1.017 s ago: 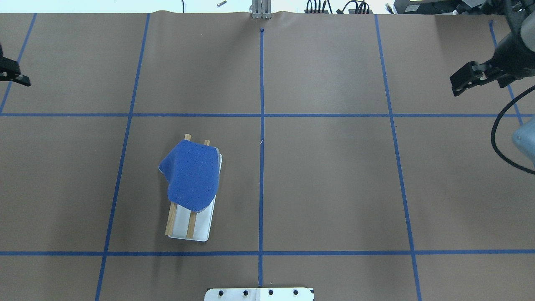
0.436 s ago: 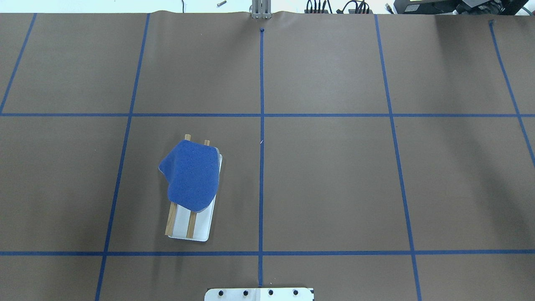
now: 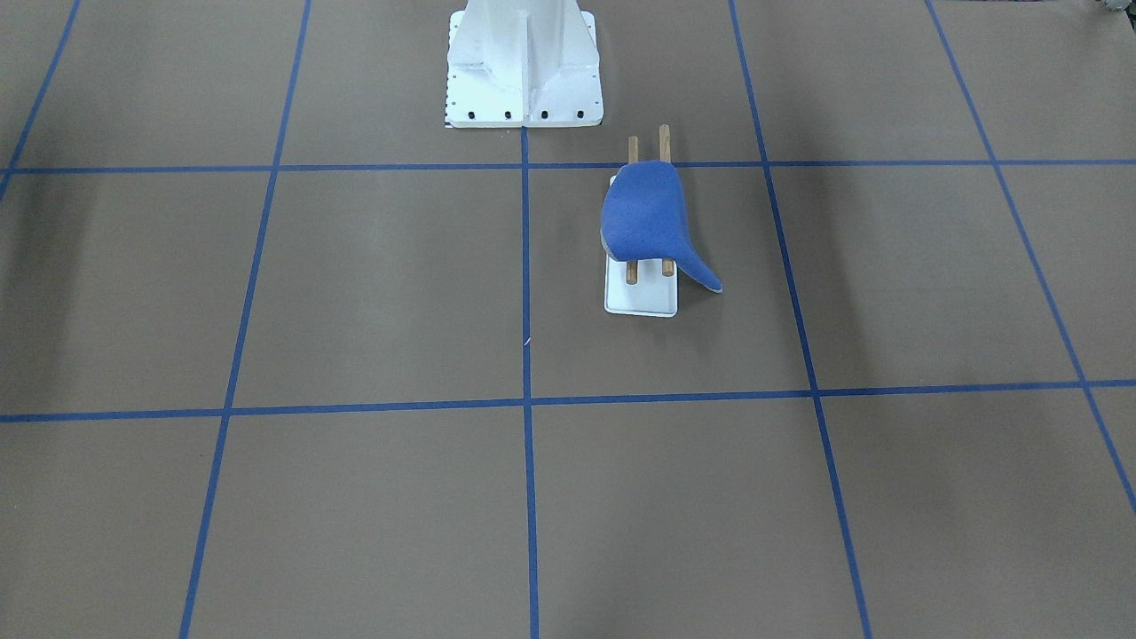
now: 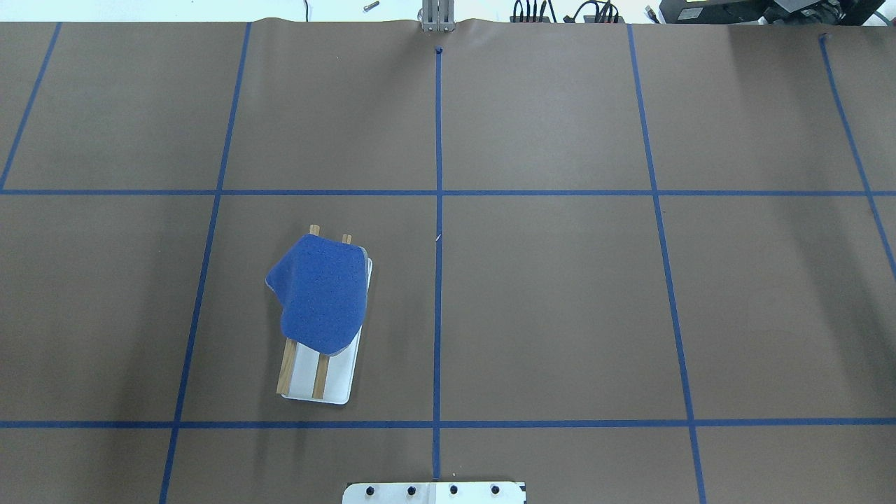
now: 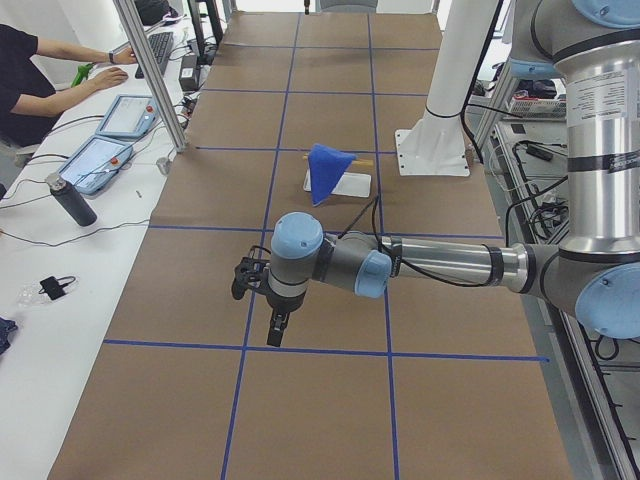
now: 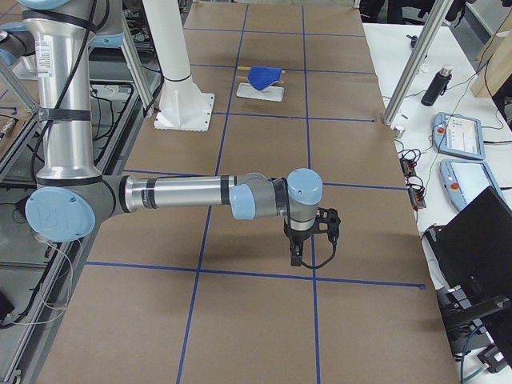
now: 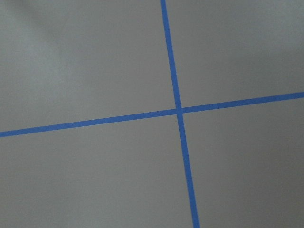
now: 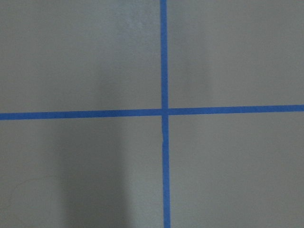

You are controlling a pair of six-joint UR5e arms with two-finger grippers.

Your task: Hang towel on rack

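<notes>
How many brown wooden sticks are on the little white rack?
2. One brown wooden dowel rod and a second rod lie side by side over the white base plate, partly covered by the royal-blue towel.

Bright, even light falls from overhead. On the brown paper (image 4: 560, 315) the shadows are broad and soft-edged, and a pale sheen lies across the middle. Past the paper's far edge the overhead view burns out to white. Under the jaws of the right gripper (image 6: 300, 250) the wrist view is soft, with a dim smear of shadow low on one side. Under the jaws of the left gripper (image 5: 268, 318) the paper looks washed and greyish, and the blue tape (image 7: 178, 110) is slightly blurred.
</notes>
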